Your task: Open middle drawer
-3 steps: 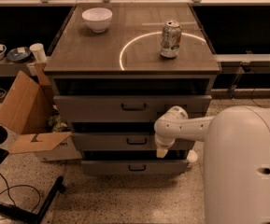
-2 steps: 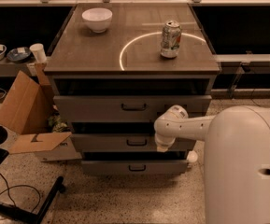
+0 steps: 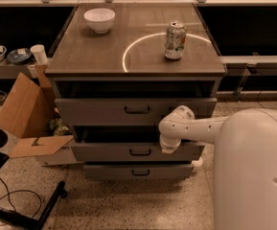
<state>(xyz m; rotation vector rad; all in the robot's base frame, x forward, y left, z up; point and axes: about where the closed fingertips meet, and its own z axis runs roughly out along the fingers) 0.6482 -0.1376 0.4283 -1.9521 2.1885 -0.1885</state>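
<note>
Grey cabinet (image 3: 95,51): arm (image 3: 200,127) bent downward, gripper (image 3: 168,147) at middle drawer (image 3: 104,152) top edge

The gripper (image 3: 169,145) sits at the top edge of the middle drawer (image 3: 114,152), right of its handle, and the white wrist hides its tip from where I stand; the inside of that drawer is lost in shadow; the robot's body (image 3: 253,176) runs off the right and bottom edges and leaves the cabinet's lower right corner in view; the can (image 3: 175,40) has a label too blurred to read; the clutter between the cardboard box (image 3: 25,111) and the cabinet is too small to make out.
</note>
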